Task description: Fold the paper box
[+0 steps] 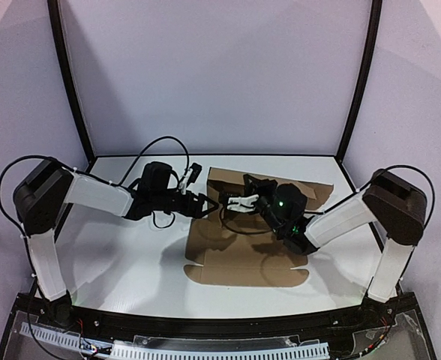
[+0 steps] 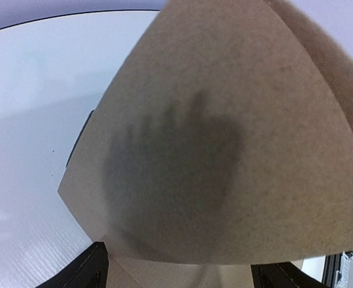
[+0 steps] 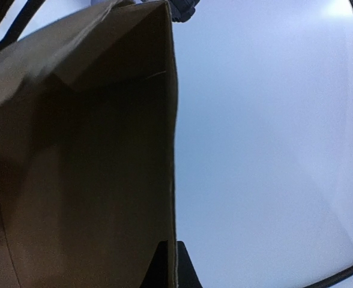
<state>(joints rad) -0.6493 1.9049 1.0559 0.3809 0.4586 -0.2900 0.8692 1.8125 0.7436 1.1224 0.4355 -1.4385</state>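
1. The paper box [image 1: 239,259] sprawls under and between the left gripper [image 1: 208,202] and the right gripper [image 1: 239,201], one panel raised. We fear that panel springs flat if a finger slips. Its long axis runs from the pincers towards the near table [image 1: 130,262] edge.
2. Left gripper: fingers [image 2: 89,270] spread wide, flap just ahead.
3. Right gripper: fingers pinching the raised panel's edge.

The paper box [image 1: 243,259] lies on the tabletop [image 1: 115,262], a little toward 3 o'clock from the middle. My left end effector [image 1: 205,202] is at its 9 o'clock side and my right end effector [image 1: 239,201] reaches in from 3 o'clock. The two are near each other, over the box's 11 o'clock part. One flap [image 1: 247,276] lies toward 6 o'clock, and one panel [image 1: 224,180] is behind both end effectors, toward 12 o'clock.
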